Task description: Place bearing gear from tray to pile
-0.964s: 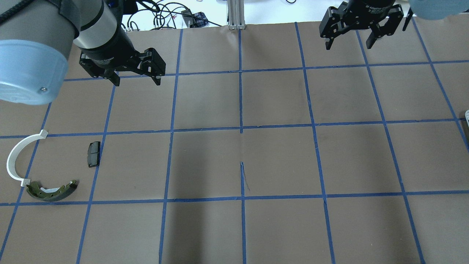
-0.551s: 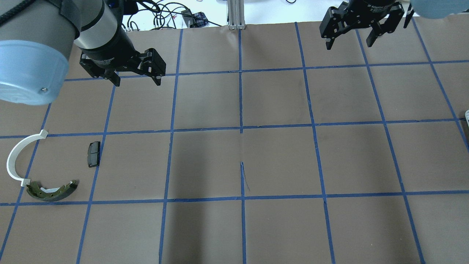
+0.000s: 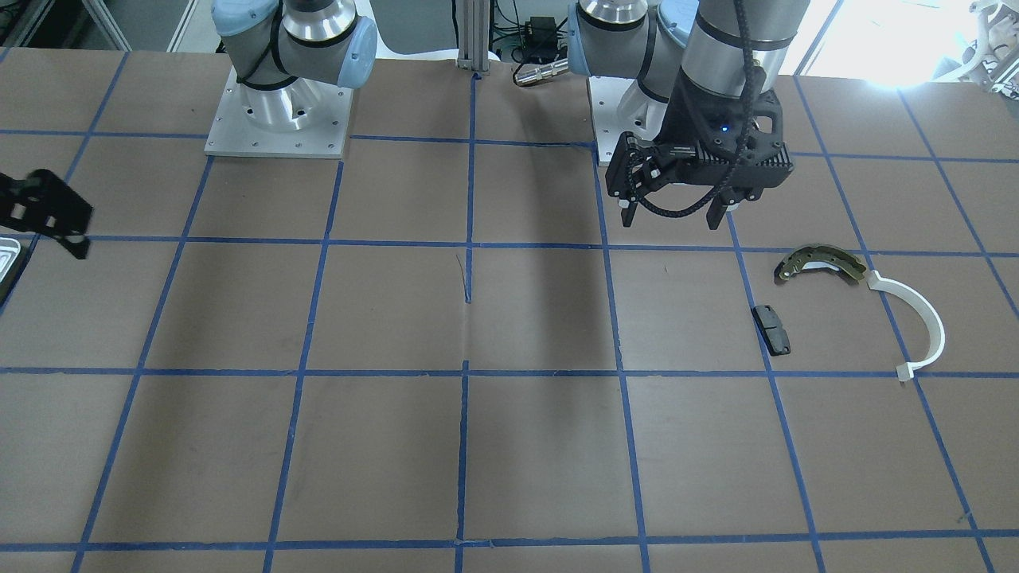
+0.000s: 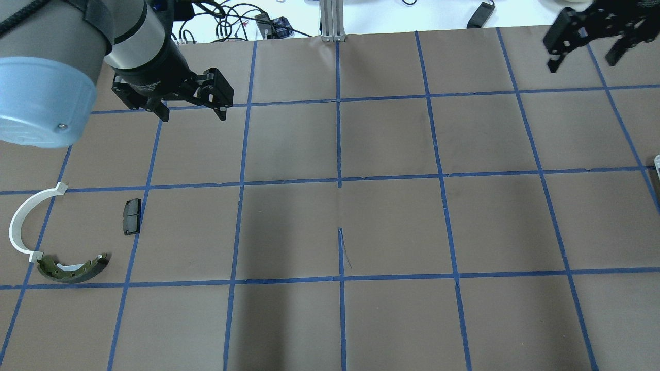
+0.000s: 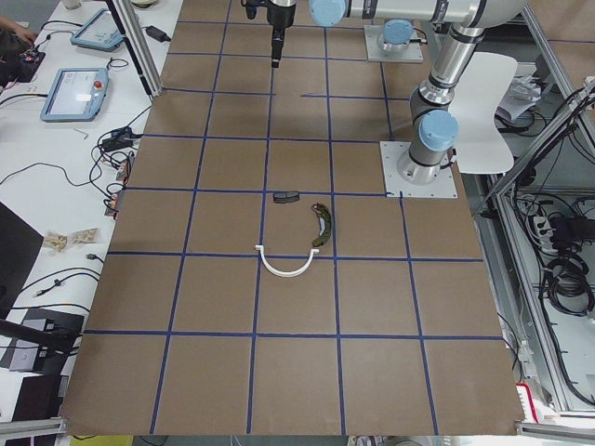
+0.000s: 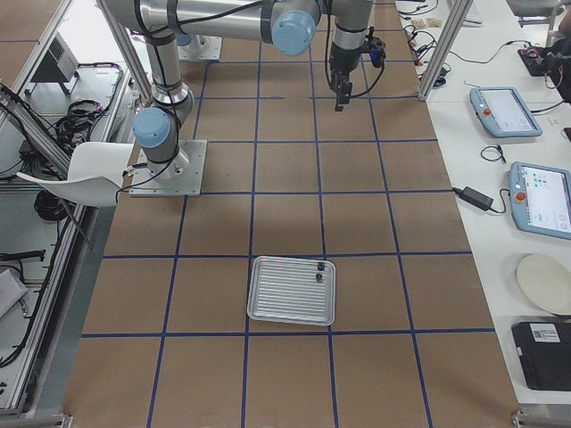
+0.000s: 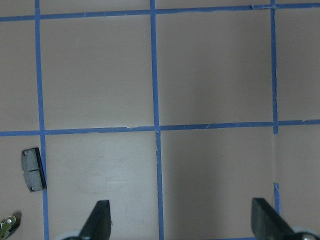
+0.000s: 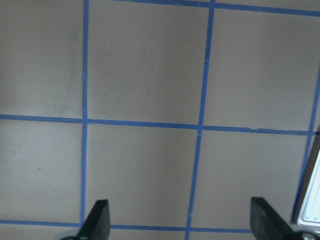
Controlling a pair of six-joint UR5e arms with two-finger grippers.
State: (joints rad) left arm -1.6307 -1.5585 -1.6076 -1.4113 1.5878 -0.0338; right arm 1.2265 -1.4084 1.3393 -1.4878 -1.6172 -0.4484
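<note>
Both arms hang above the bench (image 4: 392,221), a brown sheet crossed by blue tape lines (image 4: 339,139). The left pincer (image 4: 194,116) has its fingers spread wide with nothing between them, and its wrist view shows only bare bench between the two dark fingertips (image 7: 97,222). It sits above the bench on the robot's left side, well short of the pile.

The pile lies near the left edge. It holds a curved brake shoe (image 4: 72,270), a thin white arc (image 4: 20,221) and a small black pad (image 4: 132,216). One end of the arc sits just beside an end of the brake shoe; whether they touch I cannot tell. The pad lies apart from both, right against a tape line.

The right pincer (image 4: 581,64) is up at the far right corner of the overhead view, fingers also wide apart and holding nothing. A corner of the tray (image 8: 310,205) shows at the edge of its wrist view. From the right end of the bench the whole ribbed metal tray (image 6: 277,303) is visible. Two small dark pieces (image 6: 321,266) lie close together by one of its corners, too small to tell which is the bearing gear. The tray and the pile are well apart, at opposite ends of the bench.
</note>
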